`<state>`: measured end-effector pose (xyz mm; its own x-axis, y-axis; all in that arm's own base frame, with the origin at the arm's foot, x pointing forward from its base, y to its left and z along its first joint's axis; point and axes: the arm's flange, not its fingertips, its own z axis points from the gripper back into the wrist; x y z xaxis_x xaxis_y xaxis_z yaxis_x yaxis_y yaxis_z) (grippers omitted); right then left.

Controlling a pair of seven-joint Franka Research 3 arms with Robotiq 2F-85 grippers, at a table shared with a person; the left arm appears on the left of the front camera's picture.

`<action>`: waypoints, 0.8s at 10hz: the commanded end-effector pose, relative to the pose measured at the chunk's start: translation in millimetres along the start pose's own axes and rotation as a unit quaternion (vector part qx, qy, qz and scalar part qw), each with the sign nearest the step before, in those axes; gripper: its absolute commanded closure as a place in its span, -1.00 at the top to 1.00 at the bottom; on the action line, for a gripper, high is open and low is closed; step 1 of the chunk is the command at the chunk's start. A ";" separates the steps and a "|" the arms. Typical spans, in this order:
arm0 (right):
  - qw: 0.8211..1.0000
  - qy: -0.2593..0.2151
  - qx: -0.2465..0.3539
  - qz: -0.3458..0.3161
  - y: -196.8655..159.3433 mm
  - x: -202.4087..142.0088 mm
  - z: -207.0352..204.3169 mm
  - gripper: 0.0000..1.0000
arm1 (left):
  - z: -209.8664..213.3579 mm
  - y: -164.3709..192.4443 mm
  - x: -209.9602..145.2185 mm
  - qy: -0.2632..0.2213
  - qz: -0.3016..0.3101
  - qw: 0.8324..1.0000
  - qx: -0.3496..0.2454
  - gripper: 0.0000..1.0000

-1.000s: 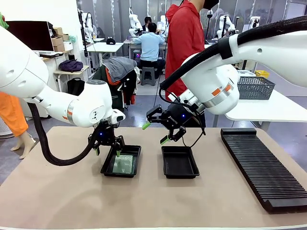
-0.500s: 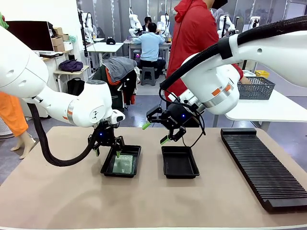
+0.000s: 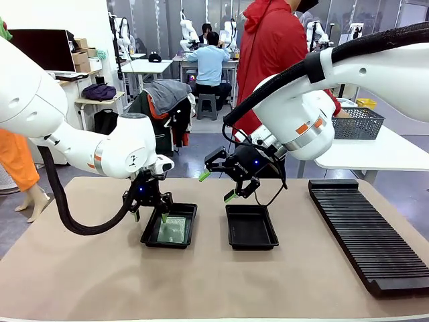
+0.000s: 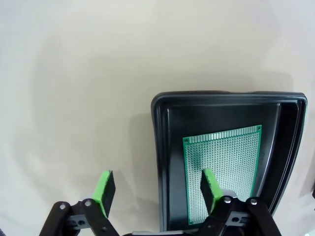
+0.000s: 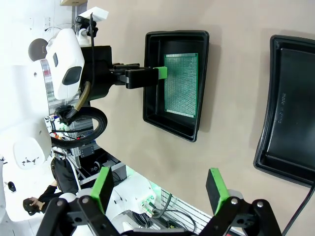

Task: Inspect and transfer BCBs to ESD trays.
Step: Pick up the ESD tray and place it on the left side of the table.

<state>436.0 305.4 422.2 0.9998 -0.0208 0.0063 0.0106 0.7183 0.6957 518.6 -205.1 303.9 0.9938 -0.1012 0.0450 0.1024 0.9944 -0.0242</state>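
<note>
**One board in the left tray, left hand astride its rim**

Two black trays sit side by side mid-table. The left tray point(image 3: 190, 213) holds a green perforated board point(image 3: 171, 230) lying flat on its floor; the right tray point(image 3: 251, 228) shows a bare floor. A long black ribbed rack point(image 3: 365, 231) lies along the right side of the table point(image 3: 80, 268), well apart from both trays. Beyond it, a grey wire basket point(image 3: 356, 122) stands on a white side table point(image 3: 375, 157). A person in a red jacket point(image 3: 271, 60) stands at the far edge, partly hidden behind the right arm.

The left arm comes in low from the left, its wrist pointing straight down. The left hand point(image 3: 151, 213) is open and grips nothing. In the left wrist view, one finger point(image 4: 105, 189) is outside the tray over the table, and the other point(image 4: 208, 187) is inside it over the board's edge.

The right arm reaches in from the right. The right hand point(image 3: 217, 186) hangs tilted above the far end of the right tray, jaws wide apart, holding nothing.
</note>
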 end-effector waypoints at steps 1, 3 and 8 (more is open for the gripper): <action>1.000 0.001 -0.003 -0.002 1.5 2.0 -1.7 1.00 | 4.4 1.3 -8.6 0.007 0.001 1.000 -0.010 0.63; 1.000 0.001 -0.003 -0.002 1.5 2.0 -1.7 1.00 | 7.1 4.3 -10.3 0.006 0.002 1.000 -0.010 0.41; 1.000 0.001 -0.003 -0.002 1.5 2.0 -1.7 1.00 | 8.4 8.3 -6.9 0.006 0.003 1.000 -0.012 -0.20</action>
<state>436.0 305.4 422.2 0.9998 -0.0208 0.0063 0.0106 0.7183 0.6957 515.3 -202.1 311.7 0.9953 -0.0853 0.0458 0.0869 0.9957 -0.0336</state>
